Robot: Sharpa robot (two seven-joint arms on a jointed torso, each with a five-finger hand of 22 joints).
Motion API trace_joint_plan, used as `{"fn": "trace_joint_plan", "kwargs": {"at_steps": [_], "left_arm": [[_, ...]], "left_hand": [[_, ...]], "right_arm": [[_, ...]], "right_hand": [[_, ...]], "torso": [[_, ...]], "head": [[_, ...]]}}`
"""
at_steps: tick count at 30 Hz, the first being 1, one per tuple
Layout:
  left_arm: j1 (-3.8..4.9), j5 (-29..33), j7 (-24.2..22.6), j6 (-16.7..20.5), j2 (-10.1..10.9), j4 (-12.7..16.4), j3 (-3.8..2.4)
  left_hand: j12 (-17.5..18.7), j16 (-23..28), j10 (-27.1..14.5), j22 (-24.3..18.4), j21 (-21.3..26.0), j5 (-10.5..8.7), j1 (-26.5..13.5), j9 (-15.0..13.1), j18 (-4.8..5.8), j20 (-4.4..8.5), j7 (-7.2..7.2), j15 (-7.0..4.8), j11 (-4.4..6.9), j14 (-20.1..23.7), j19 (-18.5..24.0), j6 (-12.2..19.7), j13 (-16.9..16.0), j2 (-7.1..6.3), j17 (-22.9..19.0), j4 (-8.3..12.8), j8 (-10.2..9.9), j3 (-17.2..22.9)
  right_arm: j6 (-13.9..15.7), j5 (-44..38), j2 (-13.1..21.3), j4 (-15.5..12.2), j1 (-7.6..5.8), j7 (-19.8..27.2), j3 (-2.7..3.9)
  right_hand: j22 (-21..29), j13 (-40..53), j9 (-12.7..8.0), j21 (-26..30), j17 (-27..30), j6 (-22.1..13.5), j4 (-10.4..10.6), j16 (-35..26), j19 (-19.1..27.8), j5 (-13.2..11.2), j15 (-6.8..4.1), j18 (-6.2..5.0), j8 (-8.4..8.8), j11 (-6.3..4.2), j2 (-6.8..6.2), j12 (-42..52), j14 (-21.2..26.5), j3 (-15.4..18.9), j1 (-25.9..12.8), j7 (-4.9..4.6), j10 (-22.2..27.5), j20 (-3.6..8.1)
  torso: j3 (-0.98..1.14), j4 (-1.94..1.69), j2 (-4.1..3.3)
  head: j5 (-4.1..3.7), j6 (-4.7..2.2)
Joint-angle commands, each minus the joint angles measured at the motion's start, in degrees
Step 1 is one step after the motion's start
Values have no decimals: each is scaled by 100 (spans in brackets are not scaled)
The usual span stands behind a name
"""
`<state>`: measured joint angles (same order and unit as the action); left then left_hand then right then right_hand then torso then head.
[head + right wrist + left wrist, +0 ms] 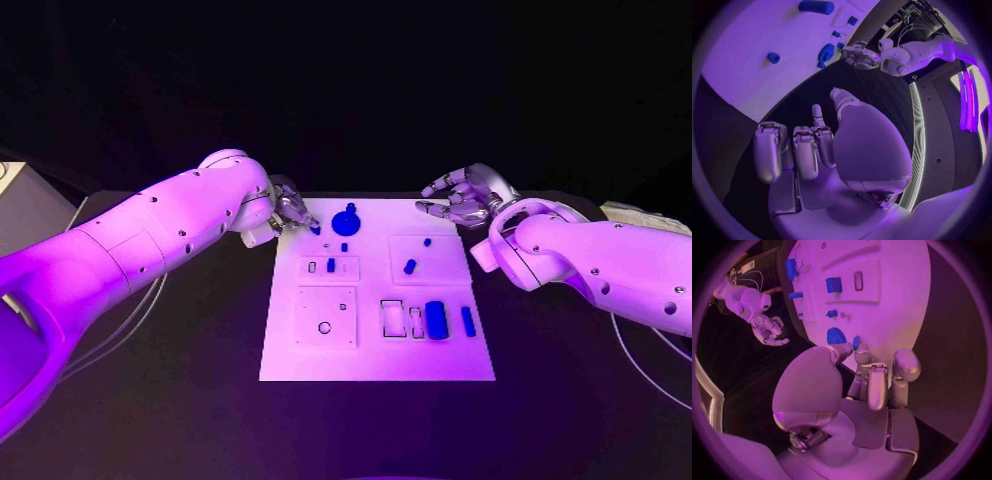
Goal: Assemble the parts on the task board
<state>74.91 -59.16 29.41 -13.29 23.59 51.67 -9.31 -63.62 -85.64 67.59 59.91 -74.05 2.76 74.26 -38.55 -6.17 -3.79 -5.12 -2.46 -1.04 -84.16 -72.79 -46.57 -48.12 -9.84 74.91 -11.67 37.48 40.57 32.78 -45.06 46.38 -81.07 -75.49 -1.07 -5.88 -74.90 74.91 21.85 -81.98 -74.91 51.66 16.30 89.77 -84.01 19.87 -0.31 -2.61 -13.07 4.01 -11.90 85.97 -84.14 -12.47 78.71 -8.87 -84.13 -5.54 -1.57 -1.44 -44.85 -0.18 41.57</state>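
From the head camera the task board (378,355) lies in the middle of the black table (577,400), with blue parts spread over it: a large round-bodied part (346,221) near the far edge, small pieces (410,266) in the middle blocks, and a thick cylinder (436,319) beside a slim bar (467,320) in the near right area. The left hand (293,213) sits at the board's far left corner, its fingertips pinching a small blue part (315,229) just beside the round-bodied one. The left wrist camera shows what the head camera leaves unclear: the small blue part (856,342) sits right at the fingertips (862,358), next to the round-bodied part (836,335), over the white board (898,290). The right hand (462,198) hovers off the board's far right corner, fingers spread and holding nothing; its own wrist camera confirms the bare palm and loosely parted fingers (804,155) above the dark table, and looks across at the left hand (858,55)
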Motion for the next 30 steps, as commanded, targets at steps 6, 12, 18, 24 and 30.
{"fn": "trace_joint_plan", "kwargs": {"at_steps": [6,12,18,24,30], "left_arm": [[-11,147,-37,-120,-13,-1,20],[-11,339,-62,-56,-6,23,22],[-12,561,-135,100,32,100,23],[-12,719,-181,268,159,302,23],[-15,767,-172,410,428,720,24]], "left_hand": [[-5,-30,17,18,-47,64,9,-122,-12,28,21,-38,47,-319,2,63,15,-2,686,243,84,318],[-21,-56,107,93,-100,838,-199,-261,-1,23,-8,-31,31,-336,-36,67,-5,-47,726,587,198,576],[-109,-124,292,252,-210,1661,-404,-390,26,45,15,-60,62,-385,-128,-90,-149,-89,856,862,240,758],[-158,-169,444,406,-313,2244,-587,-485,53,91,69,-108,114,-423,-224,-245,-249,-172,950,1015,231,799],[-192,-176,555,546,-402,2872,-690,-569,80,130,108,-147,155,-432,-308,-363,-340,-205,972,1137,203,705]], "right_arm": [[-39,-44,-2,-2,-1,55,4],[-38,-43,-3,-1,-1,56,4],[-36,-43,-3,4,-1,58,4],[-34,-42,-3,13,0,60,4],[-32,-41,4,28,0,60,3]], "right_hand": [[-639,1114,9,31,-1506,-53,3,22,-295,23,-9,32,-27,3,8,-5,-586,-30,-71,5,-140,34],[-639,1114,9,31,-1506,-53,3,22,-295,23,-9,32,-27,3,8,-5,-586,-30,-71,5,-140,34],[-639,1114,9,31,-1506,-53,3,22,-295,23,-9,32,-27,3,8,-5,-586,-30,-71,5,-140,34],[-637,1113,12,34,-1501,-54,7,19,-294,28,-10,32,-32,3,13,-6,-584,-39,-80,5,-139,34],[-637,1113,12,34,-1501,-54,7,19,-294,28,-10,32,-32,3,13,-6,-584,-39,-80,5,-139,34]], "torso": [[-5,-5,6],[-6,-5,3],[-8,-6,7],[-5,-6,12],[-14,-17,27]], "head": [[6,2],[15,-7],[23,-12],[37,-14],[47,-12]]}}
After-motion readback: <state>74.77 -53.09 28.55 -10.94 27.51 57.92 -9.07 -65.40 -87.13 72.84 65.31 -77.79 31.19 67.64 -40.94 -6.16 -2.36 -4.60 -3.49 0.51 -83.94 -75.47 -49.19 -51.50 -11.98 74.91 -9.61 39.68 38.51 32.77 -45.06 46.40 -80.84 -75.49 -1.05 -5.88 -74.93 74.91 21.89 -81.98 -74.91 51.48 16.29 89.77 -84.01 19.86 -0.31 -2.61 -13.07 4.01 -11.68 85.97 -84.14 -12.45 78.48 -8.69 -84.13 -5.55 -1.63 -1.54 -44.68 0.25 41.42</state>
